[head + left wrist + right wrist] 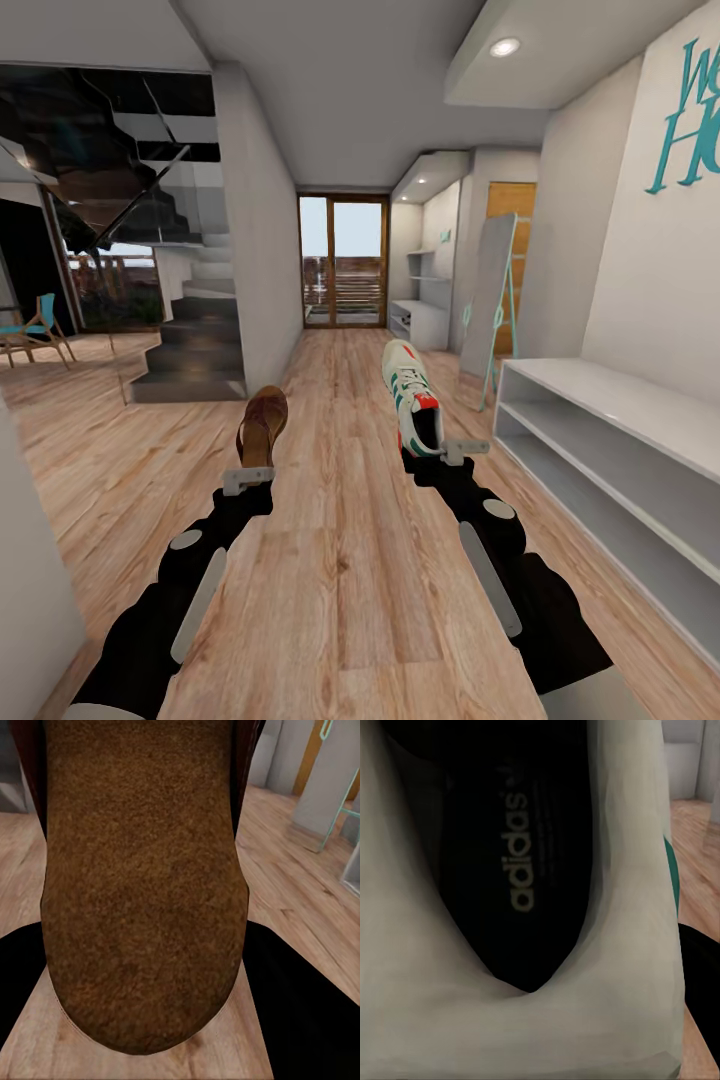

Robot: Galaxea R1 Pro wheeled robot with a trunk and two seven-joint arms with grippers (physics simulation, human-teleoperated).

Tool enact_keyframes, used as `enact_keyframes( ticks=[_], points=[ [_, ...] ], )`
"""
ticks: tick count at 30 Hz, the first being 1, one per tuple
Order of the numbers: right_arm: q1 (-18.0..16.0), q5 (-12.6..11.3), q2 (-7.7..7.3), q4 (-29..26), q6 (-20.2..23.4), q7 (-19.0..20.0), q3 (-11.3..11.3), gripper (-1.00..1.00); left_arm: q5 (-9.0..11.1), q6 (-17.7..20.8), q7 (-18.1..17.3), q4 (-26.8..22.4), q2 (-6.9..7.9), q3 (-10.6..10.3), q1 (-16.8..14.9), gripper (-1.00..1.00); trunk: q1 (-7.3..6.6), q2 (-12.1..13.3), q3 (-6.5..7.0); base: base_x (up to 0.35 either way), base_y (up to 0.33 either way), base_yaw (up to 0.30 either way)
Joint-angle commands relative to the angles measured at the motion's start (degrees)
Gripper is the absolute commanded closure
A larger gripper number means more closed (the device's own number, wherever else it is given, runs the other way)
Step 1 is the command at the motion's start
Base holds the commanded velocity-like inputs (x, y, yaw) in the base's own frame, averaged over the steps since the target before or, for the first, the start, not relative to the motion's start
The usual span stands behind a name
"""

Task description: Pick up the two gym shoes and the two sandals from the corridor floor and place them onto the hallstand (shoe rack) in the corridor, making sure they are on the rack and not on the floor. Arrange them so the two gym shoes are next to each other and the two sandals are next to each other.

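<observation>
I am carrying a sandal (262, 424) clamped in my left gripper (248, 478) and a gym shoe (410, 394) clamped by its heel in my right gripper (447, 449), both above the corridor floor (340, 560), risking a slip or mistaking the near white bench (610, 440) for the far hallstand (428, 322).

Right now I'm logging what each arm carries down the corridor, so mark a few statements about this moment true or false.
1. The left pincer holds a brown sandal. True.
2. The right pincer holds a second sandal. False: it holds a white gym shoe with green stripes.
3. The low white bench at the right has shoes on its shelves. False: its visible shelves are bare.
4. Glass doors close the corridor's far end. True.
</observation>
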Motion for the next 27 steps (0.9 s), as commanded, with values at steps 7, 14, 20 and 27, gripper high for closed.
enact_keyframes(
  ticks=[7, 14, 20, 27],
  points=[
    [-0.05, -0.59, -0.01, -0.13, 0.21, -0.54, 0.05, 1.00, 0.41, 0.29, 0.18, -0.08, 0.04, -0.08, -0.02, 1.00, 0.02, -0.03, -0.07, 0.346, 0.000, 0.000],
    [-0.05, -0.59, -0.01, -0.13, 0.22, -0.54, 0.11, 1.00, 0.36, 0.29, 0.18, -0.08, 0.04, -0.08, -0.01, 1.00, 0.02, -0.03, -0.07, 0.346, 0.000, 0.000],
    [-0.05, -0.51, -0.01, -0.10, 0.24, -0.58, 0.13, 1.00, 0.36, 0.29, 0.19, -0.08, 0.04, -0.08, 0.00, 1.00, 0.02, -0.03, -0.07, 0.346, 0.000, 0.000],
    [-0.04, -0.50, -0.01, -0.05, 0.27, -0.58, 0.13, 1.00, 0.42, 0.29, 0.18, -0.08, 0.04, -0.08, -0.01, 1.00, 0.02, -0.03, -0.07, 0.346, 0.000, 0.000]
  ],
)
